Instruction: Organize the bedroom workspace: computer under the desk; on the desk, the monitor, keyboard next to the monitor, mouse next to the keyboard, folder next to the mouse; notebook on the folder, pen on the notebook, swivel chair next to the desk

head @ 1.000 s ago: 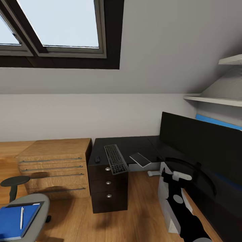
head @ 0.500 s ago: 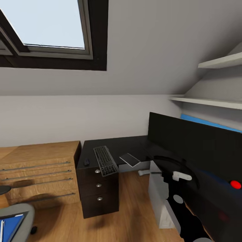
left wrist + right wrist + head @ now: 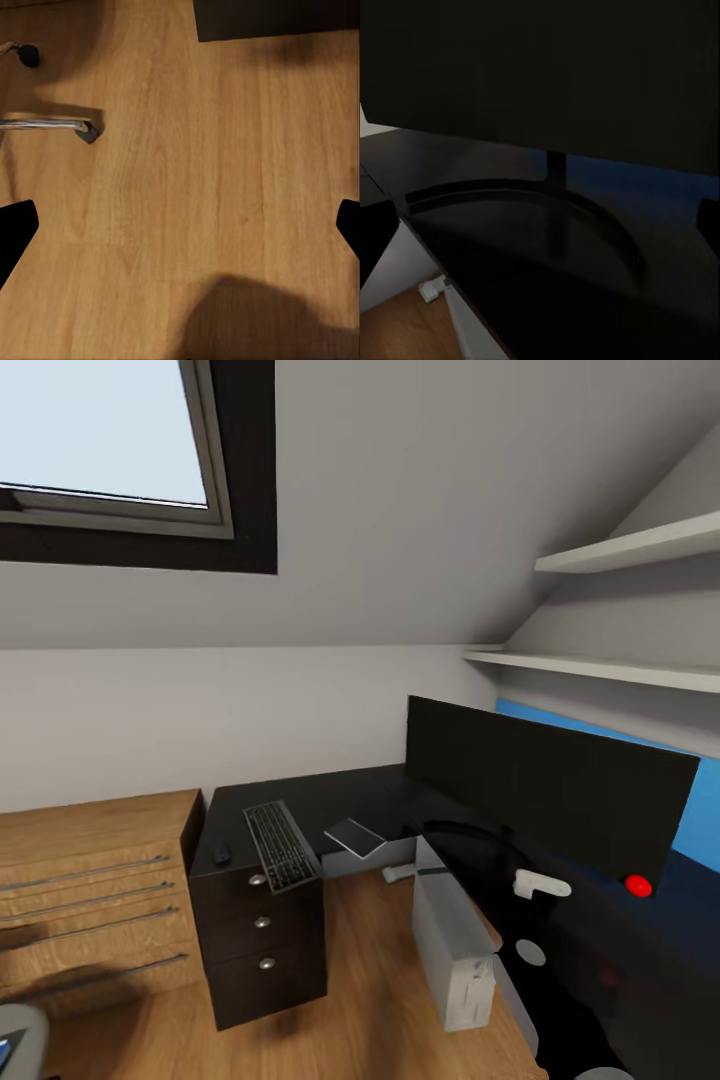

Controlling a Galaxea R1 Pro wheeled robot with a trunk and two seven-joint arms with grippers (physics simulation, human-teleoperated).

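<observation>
Now our view has swung right: the swivel chair with its folder slips off left, while monitor, keyboard and mouse sit on the worktop; both tools' fingers stand apart, empty.

Head view: high, faces room corner, looks down across desk at middle distance; monitor right of centre, window upper left of frame. Left wrist view: faces straight down at wooden floor, fairly near. Right wrist view: close, faces monitor and curved stand. Shared by head and right wrist: monitor, desk.
</observation>
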